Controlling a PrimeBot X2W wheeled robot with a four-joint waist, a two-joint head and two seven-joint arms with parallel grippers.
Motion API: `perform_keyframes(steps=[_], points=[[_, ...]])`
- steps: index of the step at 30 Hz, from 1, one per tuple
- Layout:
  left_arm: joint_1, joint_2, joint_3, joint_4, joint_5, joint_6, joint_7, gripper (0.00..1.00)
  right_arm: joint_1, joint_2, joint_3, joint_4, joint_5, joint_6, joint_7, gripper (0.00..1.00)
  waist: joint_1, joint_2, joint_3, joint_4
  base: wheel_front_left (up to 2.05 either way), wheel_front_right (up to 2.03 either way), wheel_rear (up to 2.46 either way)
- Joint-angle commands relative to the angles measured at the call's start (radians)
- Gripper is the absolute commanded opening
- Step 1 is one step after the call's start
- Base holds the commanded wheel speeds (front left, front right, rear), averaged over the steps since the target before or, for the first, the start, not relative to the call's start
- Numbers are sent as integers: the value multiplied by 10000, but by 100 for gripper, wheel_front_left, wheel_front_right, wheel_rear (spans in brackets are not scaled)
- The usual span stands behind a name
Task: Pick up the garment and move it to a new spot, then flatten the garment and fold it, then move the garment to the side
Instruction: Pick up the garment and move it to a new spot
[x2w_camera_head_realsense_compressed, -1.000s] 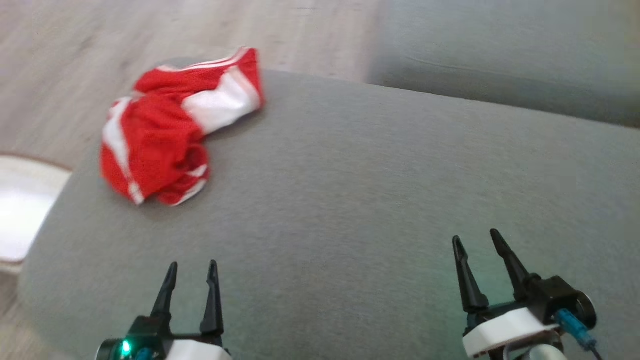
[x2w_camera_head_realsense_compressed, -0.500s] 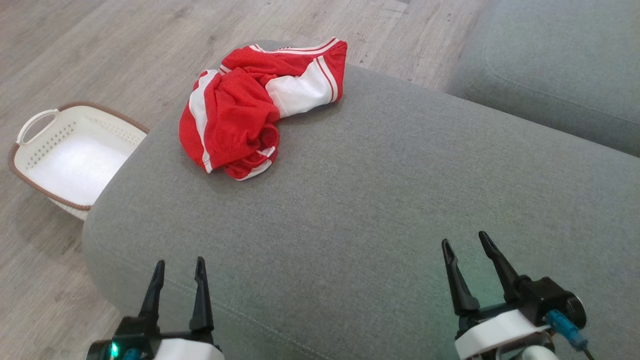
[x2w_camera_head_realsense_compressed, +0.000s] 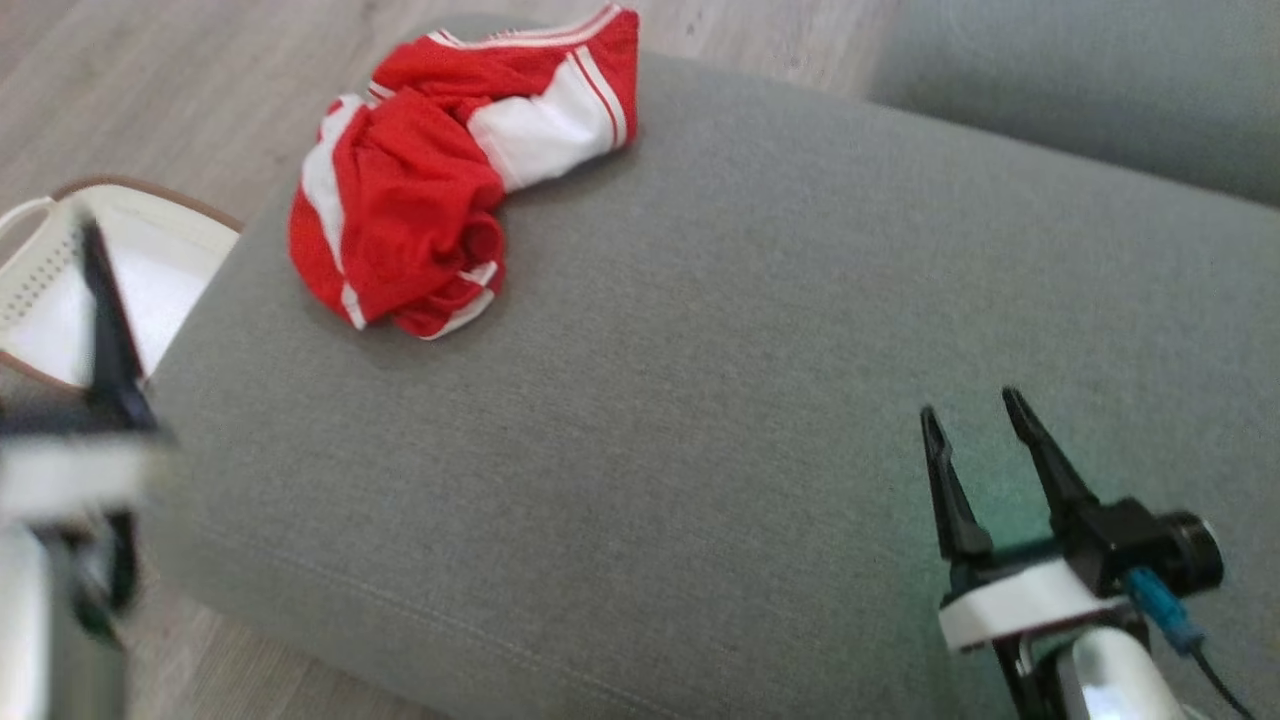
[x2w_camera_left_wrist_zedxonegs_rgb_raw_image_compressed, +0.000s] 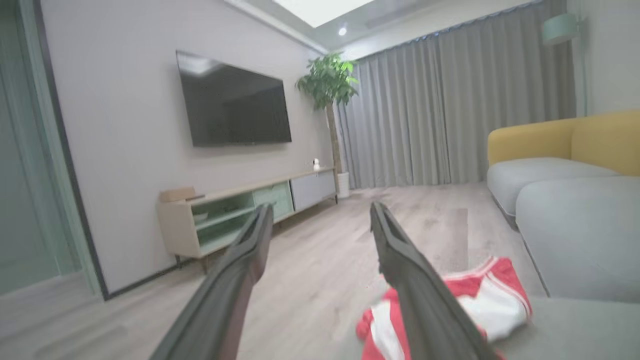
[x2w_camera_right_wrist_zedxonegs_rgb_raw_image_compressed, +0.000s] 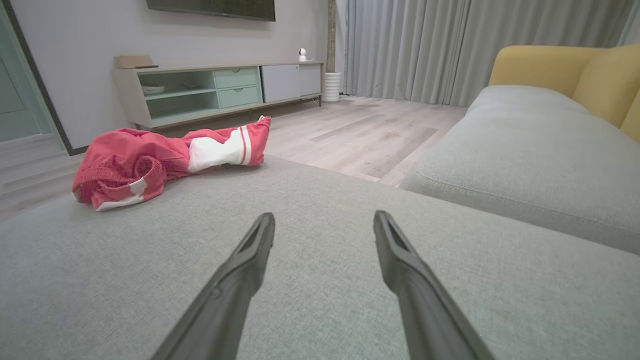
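Garment: red cloth with white panels and stripes, crumpled in a heap, nothing touching it.
Head view, place: far left end of the grey cushion, close to its edge; white basket on the floor just beside that end.
Head view, left hand: blurred at the left edge, one dark finger showing over the basket, apart from the garment.
Head view, right hand: low right over bare cushion, fingers spread, nothing between them, well apart from the garment.
Left wrist view: both fingers parted wide and empty; garment low right, partly behind one finger; wooden floor and TV wall beyond.
Right wrist view: fingers wide apart over bare cushion, empty; garment ahead and to the left, lying low at the cushion's far edge.
Progress, as judged: no step done; pick-up not yet begun.
Left to do: grasp, carry to a new spot, flatten, fold, set aside.
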Motion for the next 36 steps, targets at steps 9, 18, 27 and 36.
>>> perform_keyframes(steps=[9,18,27,36], points=[[-4565,1331,278,1943,-872,-817,1367,100,-1384,-85,264,-829,-863,-7,273,100,-1,0,1782,-982,0,0,0],[-5293,1019,-552,5144,-1524,-1168,1894,100,-1800,-85,354,-1340,-1350,-7,720,100,-1,0,2902,-1489,0,0,0],[-5487,703,-1154,7908,-2357,-1267,2492,100,-1735,-257,236,-1851,-1656,-7,885,100,-1,0,3652,-1668,0,0,0],[-5832,893,-1809,8749,-2698,-1281,2529,0,-1833,-197,343,-1624,-1569,-7,732,100,-1,0,3478,-1739,0,0,0]])
